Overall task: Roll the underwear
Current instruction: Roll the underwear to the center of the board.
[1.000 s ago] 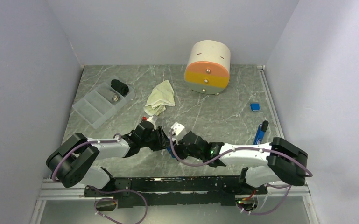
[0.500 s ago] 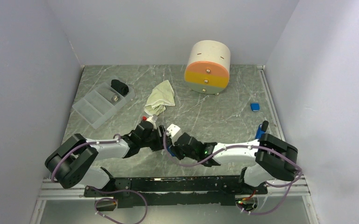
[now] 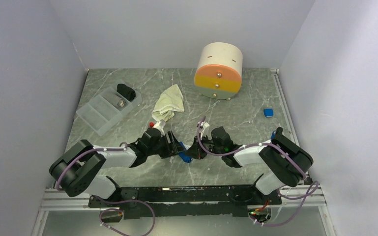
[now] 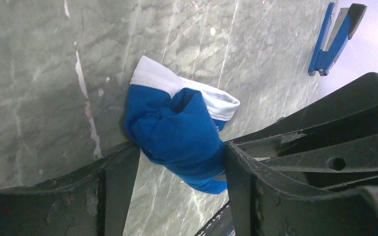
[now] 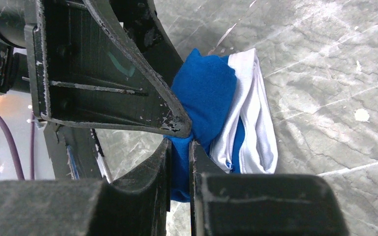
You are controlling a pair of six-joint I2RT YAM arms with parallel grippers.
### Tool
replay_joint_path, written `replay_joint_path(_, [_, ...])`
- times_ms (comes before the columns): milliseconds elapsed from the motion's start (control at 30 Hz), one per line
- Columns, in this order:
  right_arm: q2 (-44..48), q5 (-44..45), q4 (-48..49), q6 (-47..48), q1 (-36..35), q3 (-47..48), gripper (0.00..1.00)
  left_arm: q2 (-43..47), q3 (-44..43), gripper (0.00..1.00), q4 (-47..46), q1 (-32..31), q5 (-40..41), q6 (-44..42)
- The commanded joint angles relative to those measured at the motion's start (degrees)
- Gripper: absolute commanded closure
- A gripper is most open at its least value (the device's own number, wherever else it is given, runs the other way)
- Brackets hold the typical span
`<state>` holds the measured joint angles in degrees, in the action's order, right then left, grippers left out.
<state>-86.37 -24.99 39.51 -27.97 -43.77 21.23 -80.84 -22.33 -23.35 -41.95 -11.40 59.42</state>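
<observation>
**Grey marble desk (image 3: 236, 123): blue underwear (image 3: 184, 157) held from both sides**

Pale walls close the desk in on three sides, and your two arms reach in from the near edge and meet just short of its middle. From above you see little of the blue underwear. Only a small patch shows between the wrists, and the rest is hidden under them.

Your wrist cameras tell more. The left claw (image 4: 177, 164) stands part way open, with the bunched blue cloth and its white band filling the gap and touching both fingers. The right claw (image 5: 181, 145) is nearly closed and pinches a thin fold of the same garment. The bundle lies on the desk.

Count one piece of underwear. A cream cloth lies crumpled and alone toward the far edge, left of middle. A small red and white thing by the left wrist is too hidden to name.

You have one round drawer unit (image 3: 218, 64) at the far edge, right of middle, with three coloured fronts. One clear tray (image 3: 108, 108) sits near the far left corner, with a black bundle (image 3: 126, 91) in its far end compartment. One blue stapler (image 4: 336, 37) lies by the right edge, mostly covered by the right arm from above. One small blue thing (image 3: 268, 112) sits farther along that edge, too small to make out.
</observation>
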Motion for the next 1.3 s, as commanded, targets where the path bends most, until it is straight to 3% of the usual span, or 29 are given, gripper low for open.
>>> replay_joint_path(0, [-1.56,-2.67,-0.99,-0.79,1.89,-1.39,0.89,-3.59,-1.45,0.33,4.67,-0.2,1.74,-1.26])
replay_joint_path(167, [1.52,0.62,-10.1,3.07,1.94,1.6,0.77,-5.93,-1.31,0.44,3.85,-0.17,3.19,0.49])
replay_joint_path(333, [8.41,6.75,-18.43,7.19,1.41,4.58,0.51,-7.58,-1.49,0.46,4.67,-0.19,2.97,0.74])
replay_joint_path(433, [11.35,12.81,-24.27,10.54,-1.41,7.14,0.47,-7.5,-1.49,0.47,5.33,-0.2,3.28,0.8])
replay_joint_path(767, [8.25,35.9,-32.23,15.01,-16.41,14.4,0.5,-7.8,-2.55,0.47,7.17,-0.21,3.14,0.29])
replay_joint_path(867, [4.84,38.57,-32.84,14.84,-17.99,15.79,0.58,-7.33,-2.91,0.47,7.79,-0.19,3.24,0.0])
replay_joint_path(967, [3.14,40.13,-32.84,13.98,-18.05,15.39,0.75,-6.9,-2.68,0.46,7.71,-0.17,2.84,0.32])
replay_joint_path(1067, [3.53,37.01,-31.11,13.17,-16.55,13.23,0.82,-6.58,-2.8,0.42,7.8,-0.15,2.65,0.19])
replay_joint_path(1267, [4.48,15.41,-18.97,6.07,-5.86,5.02,0.86,-5.19,-2.47,0.32,3.93,-0.16,1.19,0.34])
